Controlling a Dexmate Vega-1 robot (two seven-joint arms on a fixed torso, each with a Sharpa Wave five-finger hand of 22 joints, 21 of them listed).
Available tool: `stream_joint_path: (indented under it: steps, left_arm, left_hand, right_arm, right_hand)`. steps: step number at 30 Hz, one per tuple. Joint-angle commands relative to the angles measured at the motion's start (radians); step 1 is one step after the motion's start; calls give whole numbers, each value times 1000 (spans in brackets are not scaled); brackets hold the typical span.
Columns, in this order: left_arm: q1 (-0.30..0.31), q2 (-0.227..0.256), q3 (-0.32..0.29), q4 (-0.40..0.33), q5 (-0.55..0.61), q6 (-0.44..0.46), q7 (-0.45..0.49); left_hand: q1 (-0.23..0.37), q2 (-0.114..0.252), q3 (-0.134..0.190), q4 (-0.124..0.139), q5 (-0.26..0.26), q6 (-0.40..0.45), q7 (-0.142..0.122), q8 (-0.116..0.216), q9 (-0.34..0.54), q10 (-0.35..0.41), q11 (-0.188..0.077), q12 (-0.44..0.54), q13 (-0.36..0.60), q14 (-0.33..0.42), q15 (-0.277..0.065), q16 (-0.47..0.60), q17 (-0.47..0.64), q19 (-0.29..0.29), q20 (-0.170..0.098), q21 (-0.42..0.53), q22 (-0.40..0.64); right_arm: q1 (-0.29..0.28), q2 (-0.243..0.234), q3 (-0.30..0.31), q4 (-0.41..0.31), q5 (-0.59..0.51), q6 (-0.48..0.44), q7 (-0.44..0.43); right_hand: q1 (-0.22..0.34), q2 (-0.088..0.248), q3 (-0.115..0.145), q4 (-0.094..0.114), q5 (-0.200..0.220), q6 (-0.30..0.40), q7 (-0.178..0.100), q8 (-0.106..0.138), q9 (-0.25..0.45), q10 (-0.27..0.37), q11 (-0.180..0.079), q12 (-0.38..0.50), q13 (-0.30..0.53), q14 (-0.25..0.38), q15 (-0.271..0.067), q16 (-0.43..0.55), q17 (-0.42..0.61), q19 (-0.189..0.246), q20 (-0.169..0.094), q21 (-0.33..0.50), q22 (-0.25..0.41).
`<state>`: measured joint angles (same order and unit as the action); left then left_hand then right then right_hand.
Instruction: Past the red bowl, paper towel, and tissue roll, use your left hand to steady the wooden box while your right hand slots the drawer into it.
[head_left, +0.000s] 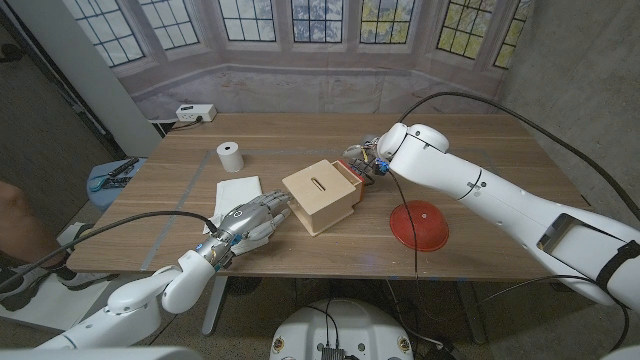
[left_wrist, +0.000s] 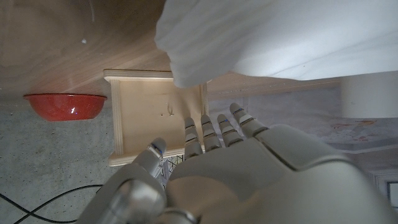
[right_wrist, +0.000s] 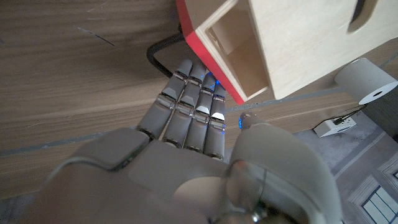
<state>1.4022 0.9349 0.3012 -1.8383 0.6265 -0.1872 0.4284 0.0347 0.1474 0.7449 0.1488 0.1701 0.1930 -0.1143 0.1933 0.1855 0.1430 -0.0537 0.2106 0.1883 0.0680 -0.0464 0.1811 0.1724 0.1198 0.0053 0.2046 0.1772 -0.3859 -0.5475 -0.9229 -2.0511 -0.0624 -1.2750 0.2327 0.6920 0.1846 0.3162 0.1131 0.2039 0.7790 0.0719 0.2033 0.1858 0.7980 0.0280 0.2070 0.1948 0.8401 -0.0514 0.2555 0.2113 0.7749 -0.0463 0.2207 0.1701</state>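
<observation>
The wooden box (head_left: 320, 197) with a slot in its top stands mid-table. Its drawer (head_left: 352, 172), with a red front, sticks partly out of the box's far right side. My right hand (head_left: 368, 158) is behind that red front (right_wrist: 211, 59), its fingers (right_wrist: 193, 106) closed around its black handle (right_wrist: 160, 51), gripping it. My left hand (head_left: 255, 220) reaches to the box's near left side (left_wrist: 158, 118) with fingers (left_wrist: 217, 130) extended; whether they touch it I cannot tell.
A red bowl (head_left: 418, 224) lies upside down right of the box. A folded paper towel (head_left: 238, 192) and a tissue roll (head_left: 230, 156) lie to its left. A white power strip (head_left: 195, 112) sits at the far edge. A person's knee (head_left: 15, 215) shows at the left.
</observation>
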Motion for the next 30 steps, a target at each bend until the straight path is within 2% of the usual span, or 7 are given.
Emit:
stream_joint_path:
  steps: [1, 30]
  left_arm:
    - [-7, 0, 5, 11, -1, -8, 5]
    - [-32, -14, 23, 42, 0, -23, 23]
  left_hand:
    - [11, 5, 6, 0, 2, 3, -4, -3, 1, 6, 0, 0, 2, 7, -3, 0, 1, 4, -5, -1, 2]
    - [16, 5, 12, -5, 1, 4, -5, -4, 1, 8, 1, -1, 2, 10, -1, 0, 1, 4, -6, -1, 2]
  right_arm:
    - [10, 7, -9, -3, 9, 10, 13]
    - [0, 15, 4, -37, 39, 21, 39]
  right_hand:
    - [-5, -11, 10, 0, 5, 6, 9, 1, 1, 8, 11, -2, 4, 20, -2, 7, 0, 16, 0, 9, 4]
    - [-13, -14, 31, -10, 1, 16, 21, 1, 1, 24, 17, -6, 3, 59, -13, 4, -7, 46, -4, 10, 5]
